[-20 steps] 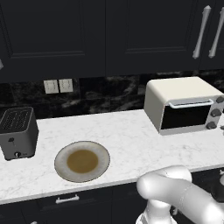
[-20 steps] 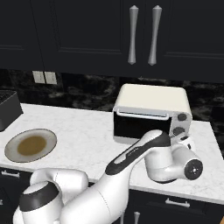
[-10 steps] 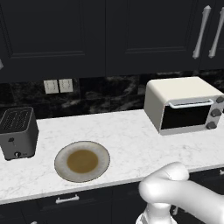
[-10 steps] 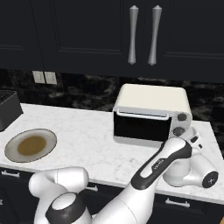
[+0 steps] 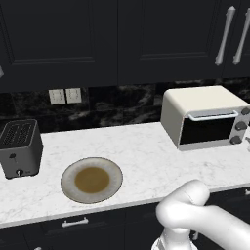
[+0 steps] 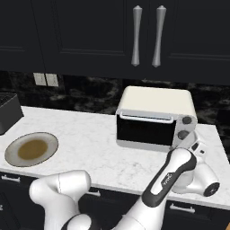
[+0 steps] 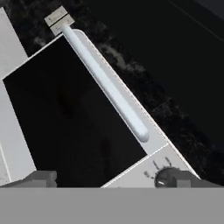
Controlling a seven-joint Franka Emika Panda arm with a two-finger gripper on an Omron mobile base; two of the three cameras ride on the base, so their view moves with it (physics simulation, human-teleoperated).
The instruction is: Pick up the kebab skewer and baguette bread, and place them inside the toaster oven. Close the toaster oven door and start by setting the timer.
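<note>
The cream-white toaster oven stands at the right of the counter. Its door is closed, the pale bar handle lying across the top of the dark glass. My gripper hangs just off the oven's front right corner, beside the dark knobs. It is open, fingers spread wide with nothing between them. One knob sits right against the right fingertip. The kebab skewer and the baguette bread are hidden from view. The glass is too dark to see through.
A round plate with a brown stain and no food on it lies at the counter's front left. Behind it at far left stands a dark grey two-slot toaster. Dark cabinets with pale handles hang above.
The arm has shifted slightly, and the hand is still by the oven's knob panel. The oven, plate and toaster have not moved.
</note>
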